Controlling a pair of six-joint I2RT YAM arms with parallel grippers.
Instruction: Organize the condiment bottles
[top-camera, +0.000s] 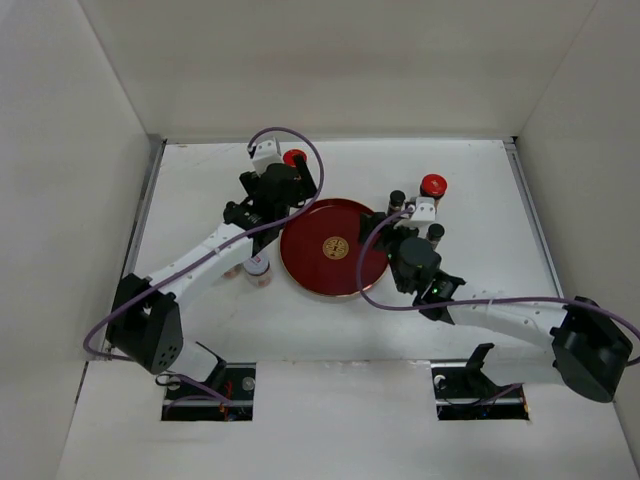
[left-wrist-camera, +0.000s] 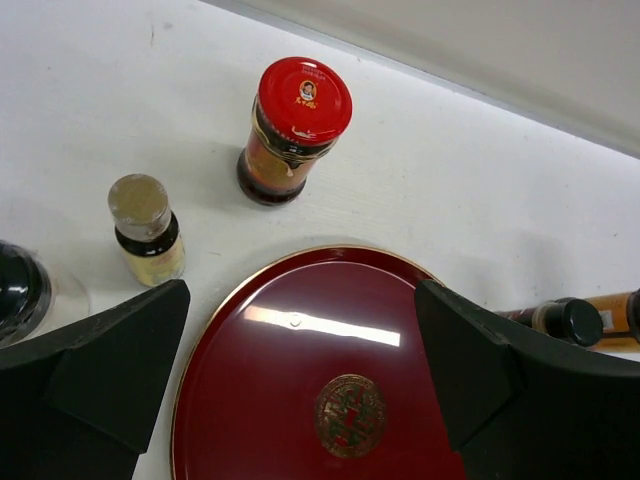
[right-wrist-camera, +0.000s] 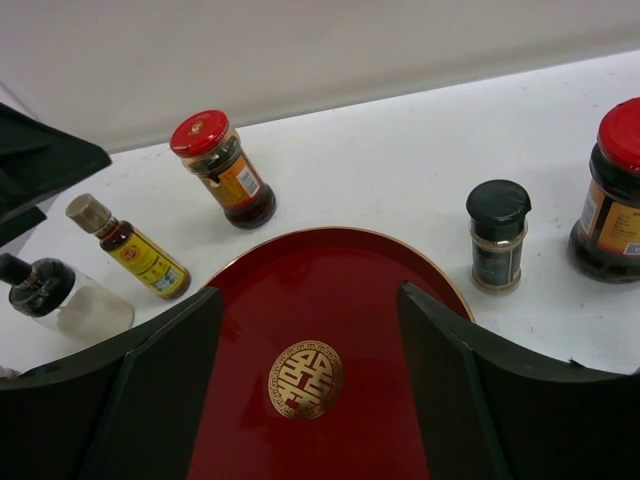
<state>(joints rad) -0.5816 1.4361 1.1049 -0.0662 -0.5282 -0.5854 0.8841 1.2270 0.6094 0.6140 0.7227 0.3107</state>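
left gripper (left-wrist-camera: 302, 297) spread wide, empty, facing red-capped jar (left-wrist-camera: 295, 130) past the tray rim, likely lining up a pick | right gripper (right-wrist-camera: 310, 295) parted, holding nothing | condiment bottles (right-wrist-camera: 132, 250) stand on table (top-camera: 330, 330) around red tray (left-wrist-camera: 250, 400), none on it

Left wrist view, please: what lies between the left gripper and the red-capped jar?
The red tray, then bare table, as the left wrist view shows.
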